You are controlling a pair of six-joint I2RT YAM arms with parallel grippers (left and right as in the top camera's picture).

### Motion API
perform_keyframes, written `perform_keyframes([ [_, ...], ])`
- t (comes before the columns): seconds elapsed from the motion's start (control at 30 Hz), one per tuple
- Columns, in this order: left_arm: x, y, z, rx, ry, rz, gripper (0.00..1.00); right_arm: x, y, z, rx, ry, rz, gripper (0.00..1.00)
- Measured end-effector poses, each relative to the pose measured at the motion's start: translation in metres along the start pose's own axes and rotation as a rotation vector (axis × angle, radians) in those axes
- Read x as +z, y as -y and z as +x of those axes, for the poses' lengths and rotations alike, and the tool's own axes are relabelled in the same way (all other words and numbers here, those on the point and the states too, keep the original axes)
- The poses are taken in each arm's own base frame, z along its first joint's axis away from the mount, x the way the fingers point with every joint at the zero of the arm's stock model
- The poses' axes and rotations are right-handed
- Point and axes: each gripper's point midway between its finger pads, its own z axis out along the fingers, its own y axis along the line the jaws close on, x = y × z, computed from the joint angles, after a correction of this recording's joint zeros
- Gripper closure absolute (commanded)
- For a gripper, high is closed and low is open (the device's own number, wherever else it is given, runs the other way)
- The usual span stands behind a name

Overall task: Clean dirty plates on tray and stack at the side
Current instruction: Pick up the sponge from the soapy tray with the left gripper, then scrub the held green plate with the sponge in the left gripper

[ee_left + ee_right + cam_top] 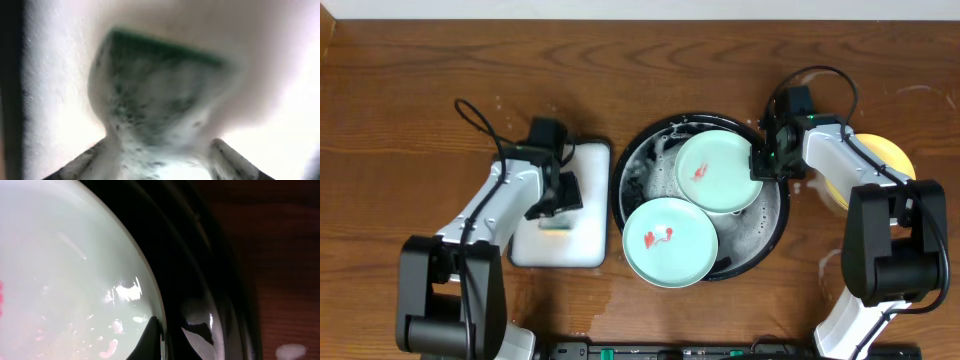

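The right fingers (pixel 149 339) clamp the edge of the far green plate (pixel 718 170) in the black tray (pixel 632 165). The near green plate (pixel 670 240) hangs over the tray's front edge. The yellow plate (pixel 885 155) sits on the tabletop (pixel 420 80). The left fingers (pixel 230 160) sit on each side of a soapy sponge (pixel 160 95) over the white tray (pixel 585 245). It is not clear if they grip it.

Rear plate (pixel 718 170) and front plate (pixel 669 241) in the tray (pixel 770 235), third plate (pixel 892 155) on table (pixel 420 70) to right.
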Motion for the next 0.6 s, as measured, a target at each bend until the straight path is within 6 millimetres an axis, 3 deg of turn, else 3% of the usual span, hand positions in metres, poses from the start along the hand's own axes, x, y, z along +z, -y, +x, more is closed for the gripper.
perform_keyframes([
  [0.1,-0.008,0.003,-0.009,0.000,0.022,0.007,0.34,0.000,0.000,0.000,0.000,0.000,0.000,0.99],
  [0.33,-0.005,0.000,-0.011,0.000,0.031,-0.009,0.37,0.000,0.000,0.000,0.000,0.000,0.000,0.99],
  [0.43,0.008,-0.002,-0.012,0.002,0.042,-0.026,0.55,0.000,0.000,0.000,0.000,0.000,0.000,0.99],
  [0.53,0.027,-0.007,-0.008,0.004,0.025,-0.054,0.92,0.000,0.000,0.000,0.000,0.000,0.000,0.99],
  [0.6,0.030,-0.011,-0.008,-0.001,0.023,-0.073,0.92,0.000,0.000,0.000,0.000,-0.001,0.000,0.99],
])
